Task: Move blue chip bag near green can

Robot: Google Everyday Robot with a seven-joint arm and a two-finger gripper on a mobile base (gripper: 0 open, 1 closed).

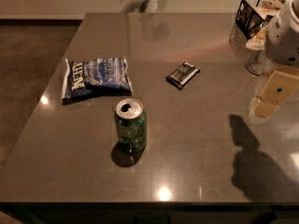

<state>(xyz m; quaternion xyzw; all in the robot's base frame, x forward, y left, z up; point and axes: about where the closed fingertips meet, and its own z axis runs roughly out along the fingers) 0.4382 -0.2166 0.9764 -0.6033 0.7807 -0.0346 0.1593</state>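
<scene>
Blue chip bag (96, 77) is being seen flat at the table's (196, 148) left, long axis left-right, just behind the upright green can (131, 125). A wrapped bar (182, 74) is lying between bag and gripper (270, 101), which is being held over the right edge; grip state cannot be told.

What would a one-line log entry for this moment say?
gripper: far right, over table | blue chip bag: lying flat, behind-left of green can, apart | can: upright

table (196, 153), bag (97, 77), can (131, 126), bar (182, 74), tool (270, 101) at right
</scene>
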